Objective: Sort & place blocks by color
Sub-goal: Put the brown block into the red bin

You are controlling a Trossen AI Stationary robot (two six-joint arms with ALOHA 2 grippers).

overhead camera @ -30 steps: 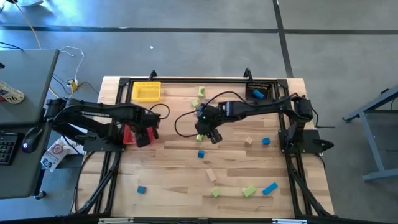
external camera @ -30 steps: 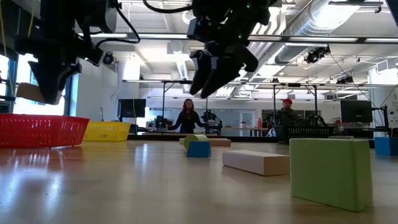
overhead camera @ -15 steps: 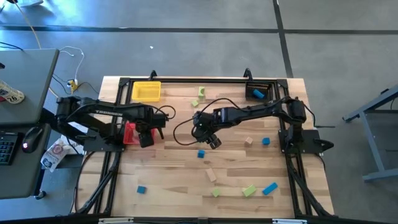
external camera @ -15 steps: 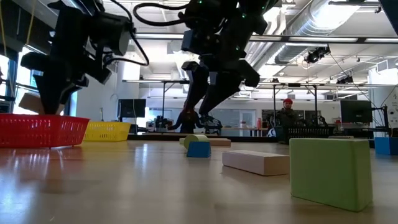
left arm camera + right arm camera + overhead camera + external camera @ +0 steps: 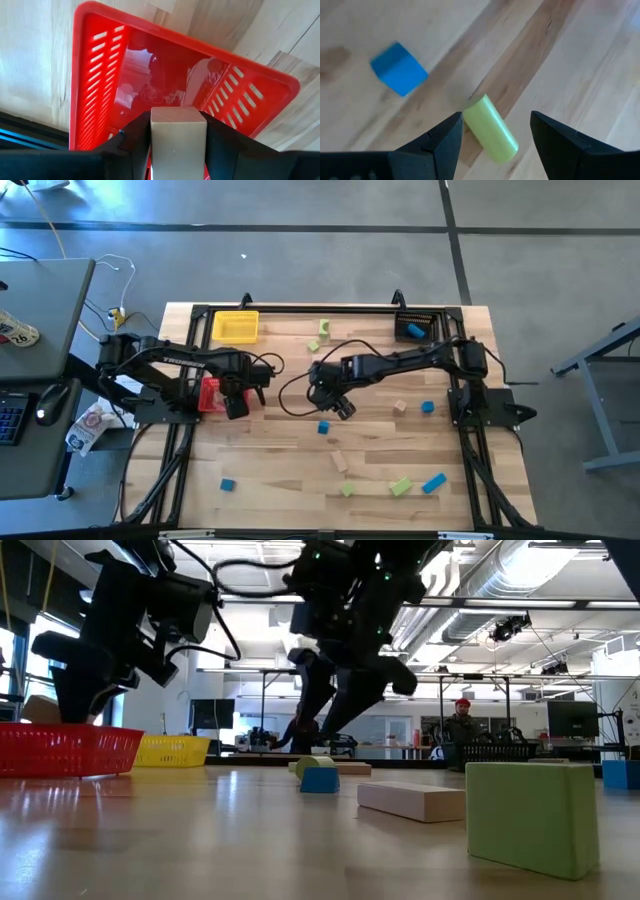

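My left gripper point(image 5: 178, 150) hangs over the red bin point(image 5: 100, 95) at the table's left, shut on a tan wood block point(image 5: 178, 137). In the high view that gripper point(image 5: 232, 402) stands at the bin's right part. My right gripper point(image 5: 492, 137) is open near the table's middle and points down. A light green cylinder point(image 5: 490, 129) lies on its side on the table below, between the fingers and apart from them. A blue cube point(image 5: 398, 68) rests on the table close by, and in the low view it point(image 5: 320, 779) sits in front of the cylinder point(image 5: 313, 764). My left gripper pinches the tan block by two opposite side faces point(image 5: 156, 142) between its two fingers. The fingers come from above, pointing down. The block is lifted clear above the red bin's floor, one flat face toward the wrist camera.
A yellow bin point(image 5: 235, 327) stands at the far left and a black bin point(image 5: 413, 327) with a blue block at the far right. Loose blocks lie about: green point(image 5: 325, 328), tan point(image 5: 400, 407), blue point(image 5: 428, 408), tan point(image 5: 340, 461), green point(image 5: 400, 486), blue point(image 5: 227, 484).
Both grippers have sunk. My left gripper has come down toward the red bin with the tan block and tipped more steeply downward. My right gripper has lowered toward the green cylinder beside the blue cube, its fingers still spread.
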